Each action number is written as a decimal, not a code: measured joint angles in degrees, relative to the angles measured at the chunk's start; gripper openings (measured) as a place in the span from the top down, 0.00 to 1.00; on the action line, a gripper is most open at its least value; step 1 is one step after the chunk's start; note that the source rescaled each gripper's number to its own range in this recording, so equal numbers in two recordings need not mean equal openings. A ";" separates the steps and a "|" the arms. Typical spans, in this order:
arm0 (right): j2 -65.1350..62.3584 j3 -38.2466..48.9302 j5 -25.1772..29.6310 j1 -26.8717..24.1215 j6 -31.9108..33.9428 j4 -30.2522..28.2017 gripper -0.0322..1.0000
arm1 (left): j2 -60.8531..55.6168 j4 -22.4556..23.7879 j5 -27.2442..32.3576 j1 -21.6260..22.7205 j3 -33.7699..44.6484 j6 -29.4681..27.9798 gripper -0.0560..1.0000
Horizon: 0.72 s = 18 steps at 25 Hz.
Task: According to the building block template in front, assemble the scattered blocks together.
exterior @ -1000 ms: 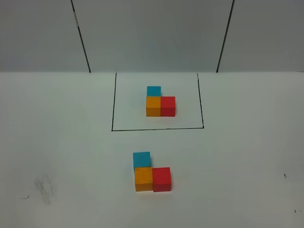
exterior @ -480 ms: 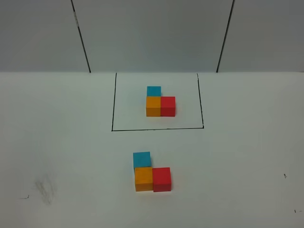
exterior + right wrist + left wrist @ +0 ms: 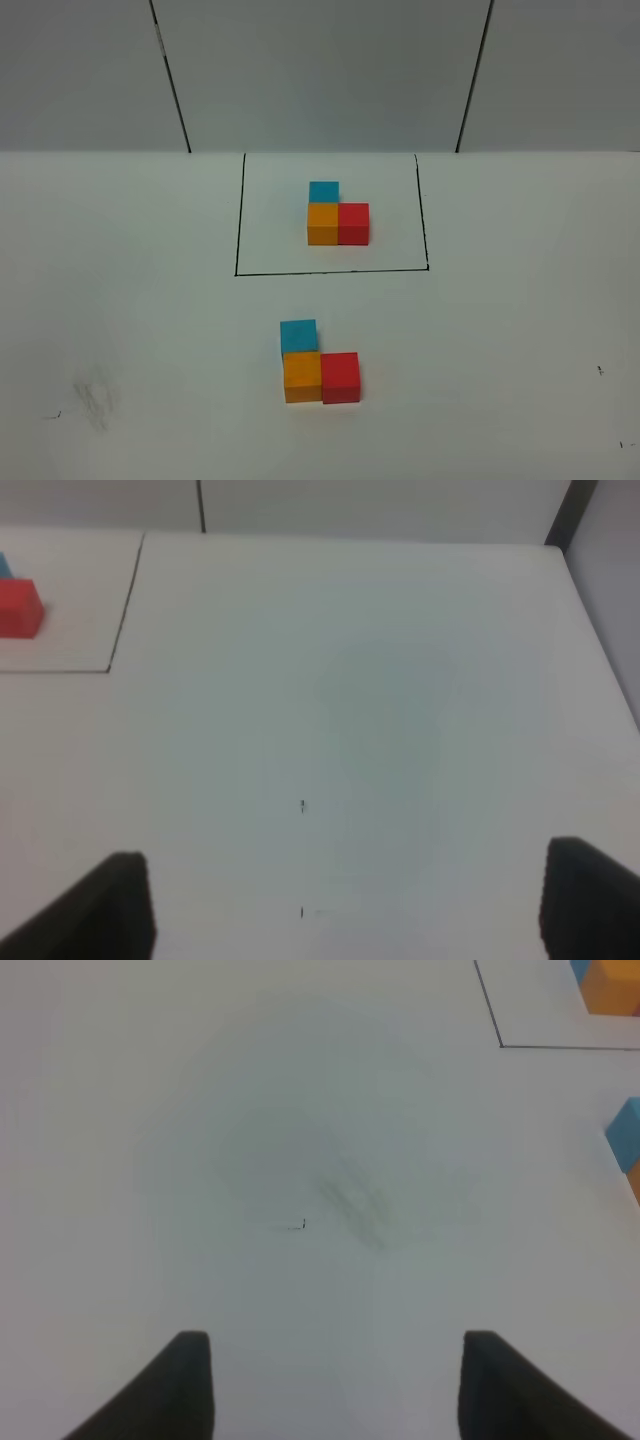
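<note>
Listing our grippers, left [image 3: 335, 1385] and right [image 3: 345, 905], both spread; loose blocks [image 3: 318, 362] near framed template [image 3: 337, 215].

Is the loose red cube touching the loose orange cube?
Touching. The exterior high view shows the red cube flush against the orange cube, no table visible between them.

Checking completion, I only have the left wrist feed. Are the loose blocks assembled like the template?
Observer: Yes. The scattered blocks form an L: blue behind orange, red to orange's right, like the building block template.
Operator: All touching?
Observer: They look so, though blue sits slightly left of orange.
Operator: Right gripper holding anything?
Observer: No. The right gripper is open over bare table.
</note>
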 joint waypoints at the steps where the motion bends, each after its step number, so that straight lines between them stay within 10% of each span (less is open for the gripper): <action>1: -0.46 1.02 -0.26 0.06 -0.50 0.00 0.29 | 0.00 0.00 0.00 0.00 0.00 0.00 0.75; 18: -12.56 12.47 -1.31 0.25 8.06 -6.43 0.29 | 0.00 0.00 0.00 0.00 0.00 0.00 0.75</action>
